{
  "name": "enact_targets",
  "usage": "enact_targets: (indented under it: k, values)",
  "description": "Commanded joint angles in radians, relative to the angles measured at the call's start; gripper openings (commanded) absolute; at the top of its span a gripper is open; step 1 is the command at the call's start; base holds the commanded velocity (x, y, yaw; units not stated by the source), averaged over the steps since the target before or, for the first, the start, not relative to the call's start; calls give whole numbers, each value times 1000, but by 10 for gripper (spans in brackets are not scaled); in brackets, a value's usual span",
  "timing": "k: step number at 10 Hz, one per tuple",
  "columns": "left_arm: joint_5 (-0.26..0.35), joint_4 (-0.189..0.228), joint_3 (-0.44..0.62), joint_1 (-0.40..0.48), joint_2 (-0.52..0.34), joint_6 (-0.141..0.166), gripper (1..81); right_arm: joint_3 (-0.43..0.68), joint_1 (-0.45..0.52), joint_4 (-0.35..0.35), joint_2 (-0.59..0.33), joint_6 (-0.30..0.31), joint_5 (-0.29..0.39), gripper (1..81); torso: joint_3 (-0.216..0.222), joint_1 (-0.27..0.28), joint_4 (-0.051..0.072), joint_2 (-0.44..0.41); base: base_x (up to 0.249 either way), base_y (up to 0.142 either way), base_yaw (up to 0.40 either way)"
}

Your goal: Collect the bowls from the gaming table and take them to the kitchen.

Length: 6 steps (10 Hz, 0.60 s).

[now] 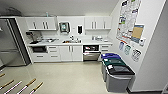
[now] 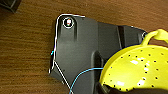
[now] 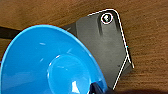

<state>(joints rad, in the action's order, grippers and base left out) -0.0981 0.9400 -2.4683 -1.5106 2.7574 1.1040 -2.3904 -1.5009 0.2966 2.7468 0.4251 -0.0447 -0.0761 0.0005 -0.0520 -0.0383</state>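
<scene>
The kitchen (image 1: pixel 70 37) lies ahead in the head view: white handled cabinets, a white counter (image 1: pixel 87 42) and a steel sink (image 1: pixel 70 41). In the left wrist view a yellow bowl (image 2: pixel 135 70) with small holes and a loop handle shows large and close, and my left gripper (image 2: pixel 107 89) grips its rim. A blue bowl (image 3: pixel 47 65), seen from its open side, is just as near in the right wrist view, with my right gripper (image 3: pixel 96 89) on its edge. Brown wood grain lies behind both bowls.
A steel fridge (image 1: pixel 10 42) stands at the left. Three lidded bins (image 1: pixel 117 72) line the right wall under posters. An under-counter appliance (image 1: pixel 91 53) stands open. A black soap dispenser (image 1: pixel 79 29) and a paper-towel dispenser (image 1: pixel 64 27) hang above the sink. Rods with wooden handles (image 1: pixel 27 86) poke in at lower left.
</scene>
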Motion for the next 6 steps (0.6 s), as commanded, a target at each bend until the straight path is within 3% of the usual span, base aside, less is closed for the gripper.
enact_targets:
  k: [1, 6]
  values:
    - [34, 11, 3, 43, -17, 2, 10, 2, 49, 9, -22, -2, 42, 10, 0, 0, 0, 0, 170, 0, 0]
    - [34, 11, -9, 43, -13, 2, 10, 2, 50, 10, -20, -2, 45, 10, 0, 0, 0, 0, 183, 0, 0]
